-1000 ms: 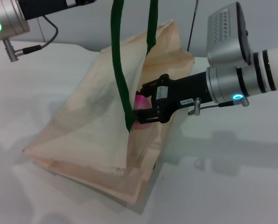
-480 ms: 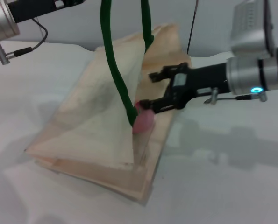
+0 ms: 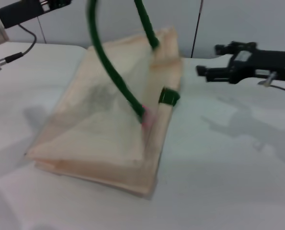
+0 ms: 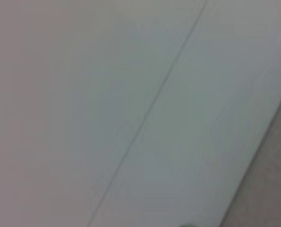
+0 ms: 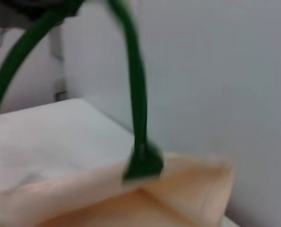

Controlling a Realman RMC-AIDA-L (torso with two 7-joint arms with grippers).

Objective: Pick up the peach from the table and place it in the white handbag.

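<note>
The white handbag (image 3: 104,129) lies slanted on the table, its mouth towards my right side. Its dark green handle (image 3: 108,62) is pulled up out of the top of the head view, where my left arm (image 3: 17,12) reaches in from the upper left. The handle (image 5: 138,94) and the bag's cream top edge (image 5: 178,189) also show in the right wrist view. Only a pink sliver of the peach (image 3: 145,116) shows at the bag's mouth, behind the handle. My right gripper (image 3: 212,60) is open and empty, off to the right of the bag, above the table.
The white table (image 3: 228,158) spreads around the bag, with a grey wall behind. A dark thin seam runs down the wall behind the bag. The left wrist view shows only a pale panel (image 4: 131,94).
My right gripper opened, let go of the peach at the bag's mouth and drew back to the right. The peach sank into the bag. The raised handle swung a little to the left.
</note>
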